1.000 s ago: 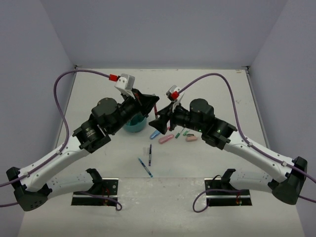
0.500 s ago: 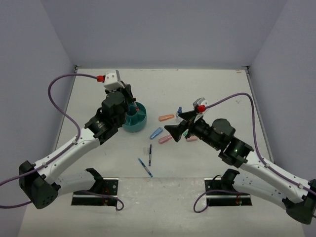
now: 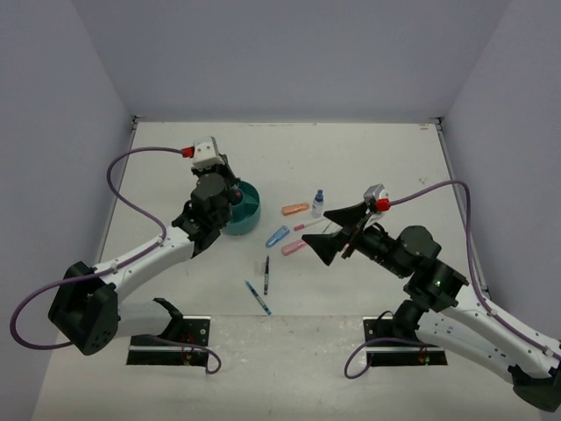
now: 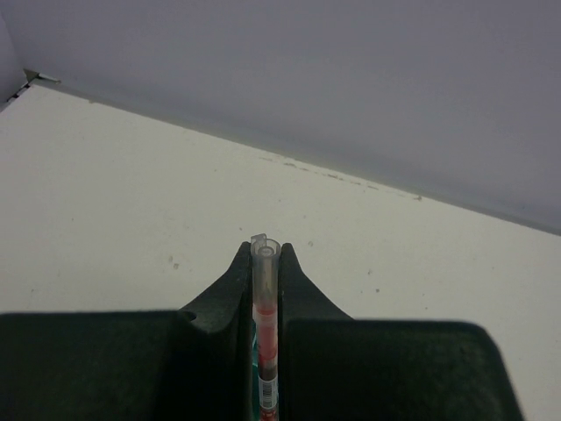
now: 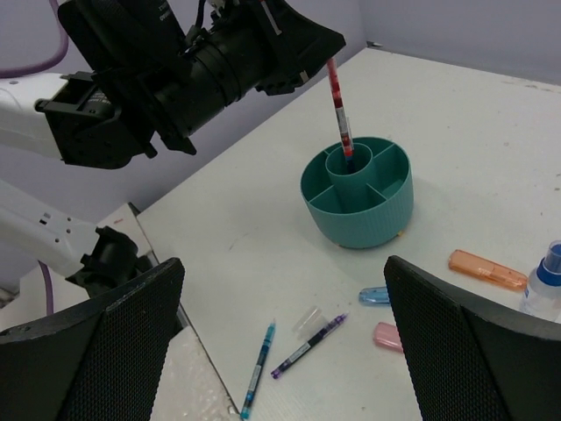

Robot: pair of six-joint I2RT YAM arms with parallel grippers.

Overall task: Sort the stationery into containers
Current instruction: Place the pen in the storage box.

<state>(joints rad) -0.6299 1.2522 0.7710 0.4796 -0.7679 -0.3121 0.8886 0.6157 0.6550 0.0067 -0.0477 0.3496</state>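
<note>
Right now you are at the drop-off for one item: your left gripper (image 5: 328, 54) is pinched tight on a red pen (image 5: 338, 107), and the left wrist view shows the barrel clamped between the two fingers with its clear end poking out past the tips. The right wrist view shows the pen hanging nearly upright, leaning a little, with its lower end already inside the central cup (image 5: 361, 167) of the teal organizer (image 5: 359, 215). I cannot tell whether the tip has reached the bottom of the cup. The next move, as I judge it, is simply to let those fingers part so the pen settles into the cup, then lift straight up so you don't drag it out or nudge the organizer. Your right gripper (image 3: 335, 230) is spread wide and carries nothing; it hovers above the table beside the loose pieces. Plenty remains to be sorted: an orange marker (image 5: 486, 269), a light-blue marker (image 3: 277, 236), a pink marker (image 3: 294, 247), a blue-capped bottle (image 3: 317, 203), a dark pen (image 5: 307, 346) and a blue pen (image 5: 257, 368) nearer the arm bases. The pink marker lies closest to your right fingers, so it looks like the natural next pick, approached across its short side.
</note>
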